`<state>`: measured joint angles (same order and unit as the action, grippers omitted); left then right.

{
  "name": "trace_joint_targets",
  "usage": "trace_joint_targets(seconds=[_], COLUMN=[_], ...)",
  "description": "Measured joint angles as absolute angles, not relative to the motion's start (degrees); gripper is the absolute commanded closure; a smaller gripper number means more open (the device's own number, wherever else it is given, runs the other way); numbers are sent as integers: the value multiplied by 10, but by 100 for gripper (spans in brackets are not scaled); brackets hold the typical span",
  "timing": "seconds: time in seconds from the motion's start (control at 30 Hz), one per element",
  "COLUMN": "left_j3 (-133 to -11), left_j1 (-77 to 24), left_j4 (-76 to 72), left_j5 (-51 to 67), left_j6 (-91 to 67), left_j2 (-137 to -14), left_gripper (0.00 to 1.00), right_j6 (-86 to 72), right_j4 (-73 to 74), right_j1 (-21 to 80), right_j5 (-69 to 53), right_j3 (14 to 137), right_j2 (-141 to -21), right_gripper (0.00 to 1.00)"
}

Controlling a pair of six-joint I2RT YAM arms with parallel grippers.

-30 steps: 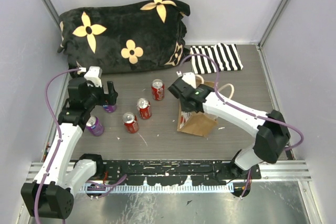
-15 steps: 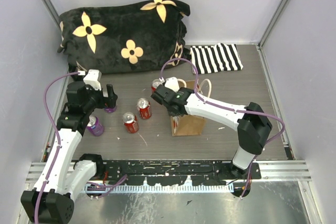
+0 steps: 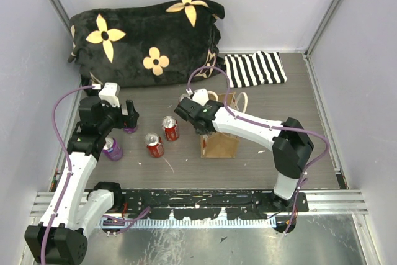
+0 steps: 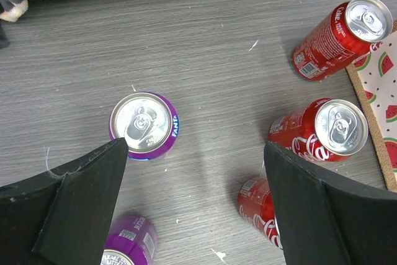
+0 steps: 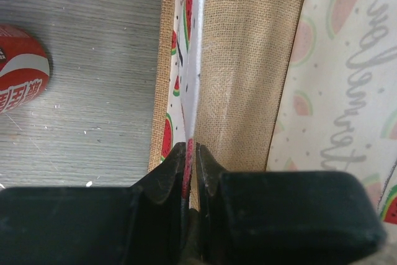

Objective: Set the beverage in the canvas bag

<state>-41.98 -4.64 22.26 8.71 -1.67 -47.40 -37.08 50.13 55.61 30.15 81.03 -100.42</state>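
The tan canvas bag (image 3: 221,144) with cream loop handles stands upright at mid-table. My right gripper (image 3: 200,120) is shut on its left rim; in the right wrist view the jaws (image 5: 191,148) pinch the watermelon-print wall beside the burlap inside (image 5: 242,60). Three red cola cans (image 3: 154,144) (image 3: 169,128) (image 3: 183,98) stand left of the bag, the third partly behind the right wrist. Two purple cans (image 3: 112,149) (image 3: 129,128) stand further left. My left gripper (image 3: 129,115) is open and empty above them; in its wrist view (image 4: 195,147) a purple can (image 4: 144,125) sits by the left finger.
A black cushion with tan flowers (image 3: 146,41) lies along the back. A black-and-white striped cloth (image 3: 255,69) lies at the back right. The bag's printed edge (image 4: 378,97) shows at the right of the left wrist view, next to two red cans (image 4: 319,131) (image 4: 341,29).
My right gripper has pulled the bag leftward, close to the red cans, and the bag has come upright. The left arm has barely moved.
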Motion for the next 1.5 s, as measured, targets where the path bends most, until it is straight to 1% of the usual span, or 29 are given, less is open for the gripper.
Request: trace_joint_targets(seconds=[0.3, 0.73, 0.77, 0.8, 0.83, 0.87, 0.93, 1.03, 1.1, 1.23, 1.5], left_j3=[-420, -420, -420, -420, -420, -420, -420, -420, -420, -420, -420], left_j1=[-46, -46, -46, -46, -46, -46, -46, -46, -46, -46, -46], left_j4=[233, 239, 240, 239, 240, 239, 240, 240, 240, 241, 241], left_j5=[87, 87, 87, 87, 87, 87, 88, 90, 92, 96, 101], left_j6=[-15, -11, -10, -11, -11, -11, -11, -9, -6, -2, -2], left_j2=[-474, -474, -474, -474, -474, -474, -474, -474, -474, -472, -472], left_gripper=[2, 2, 2, 2, 2, 2, 2, 2, 2, 2, 2], right_j6=[-415, -466, -468, -469, -469, -469, -469, -460, -447, -432, -422], right_j4=[538, 587, 589, 590, 593, 596, 599, 597, 593, 578, 584], right_j1=[559, 603, 603, 603, 603, 603, 603, 603, 603, 603, 603], right_j5=[302, 302, 302, 302, 303, 304, 304, 304, 300, 293, 295], right_j3=[816, 818, 818, 818, 819, 822, 830, 843, 858, 879, 933], right_j2=[-1009, -1013, -1015, -1017, -1019, -1022, -1027, -1029, -1029, -1025, -1012], right_gripper=[99, 99, 96, 86, 73, 63, 46, 33, 28, 24, 21])
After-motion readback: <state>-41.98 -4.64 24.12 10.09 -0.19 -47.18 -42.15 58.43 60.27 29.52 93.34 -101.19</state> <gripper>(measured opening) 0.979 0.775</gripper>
